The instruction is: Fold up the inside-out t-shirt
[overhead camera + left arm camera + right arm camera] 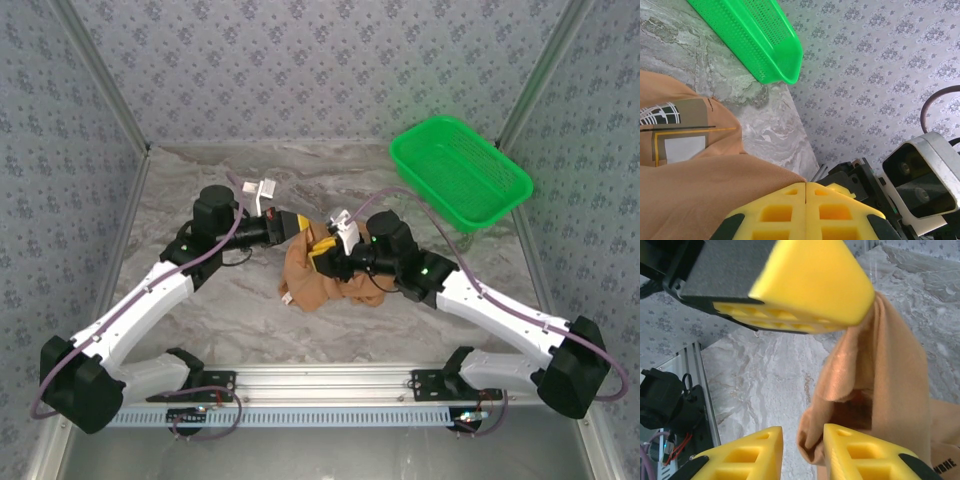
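The t-shirt [312, 282] is lying bunched in the middle of the table [190, 300], between both arms. The left gripper [296, 226] is pinching its raised edge with jaws pressed together. The right gripper [802, 432] is standing slightly spread, a cloth fold just beside one finger.

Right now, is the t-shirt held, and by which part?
The left tool is shut on a fold of the t-shirt; which part cannot be told. The right tool is open.

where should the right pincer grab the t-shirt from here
Grip the loose fold hanging below the left pincer, which holds the t-shirt up. Come straight on with the open right pincer: the fold hangs upright at its gap, a thin edge.
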{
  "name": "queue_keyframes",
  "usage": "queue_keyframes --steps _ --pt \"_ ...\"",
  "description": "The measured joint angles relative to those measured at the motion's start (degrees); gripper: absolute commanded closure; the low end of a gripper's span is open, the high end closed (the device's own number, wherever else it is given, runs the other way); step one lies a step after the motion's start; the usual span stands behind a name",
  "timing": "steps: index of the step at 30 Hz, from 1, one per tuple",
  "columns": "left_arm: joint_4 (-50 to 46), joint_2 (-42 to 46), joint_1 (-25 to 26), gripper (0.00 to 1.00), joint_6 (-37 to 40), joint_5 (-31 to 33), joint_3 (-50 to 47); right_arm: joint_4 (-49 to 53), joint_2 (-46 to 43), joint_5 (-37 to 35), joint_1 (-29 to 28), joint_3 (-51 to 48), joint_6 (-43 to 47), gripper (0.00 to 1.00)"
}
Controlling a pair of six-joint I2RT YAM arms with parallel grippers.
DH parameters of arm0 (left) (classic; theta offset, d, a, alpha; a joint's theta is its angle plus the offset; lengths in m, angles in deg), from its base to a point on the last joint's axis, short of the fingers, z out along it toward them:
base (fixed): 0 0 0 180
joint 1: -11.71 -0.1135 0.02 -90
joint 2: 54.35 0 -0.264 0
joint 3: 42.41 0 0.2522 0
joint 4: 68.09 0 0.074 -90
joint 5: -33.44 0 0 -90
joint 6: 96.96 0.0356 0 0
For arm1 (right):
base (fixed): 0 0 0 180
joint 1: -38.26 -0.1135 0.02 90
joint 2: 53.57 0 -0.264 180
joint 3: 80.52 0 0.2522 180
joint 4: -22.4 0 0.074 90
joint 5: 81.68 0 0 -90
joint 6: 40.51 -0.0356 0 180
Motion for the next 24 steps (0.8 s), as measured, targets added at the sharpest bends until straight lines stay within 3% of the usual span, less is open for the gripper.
queue_keyframes --steps 21,24 --pt "0.0 0.0 0.4 1.0 0.6 -0.2 0.0 -4.3 1.9 -0.8 2.1 0.5 -1.8 0.75" --pt "0.0 0.0 0.4 1.0 0.7 -0.2 0.0 -5.5 2.6 -0.6 2.1 1.1 -2.4 0.81"
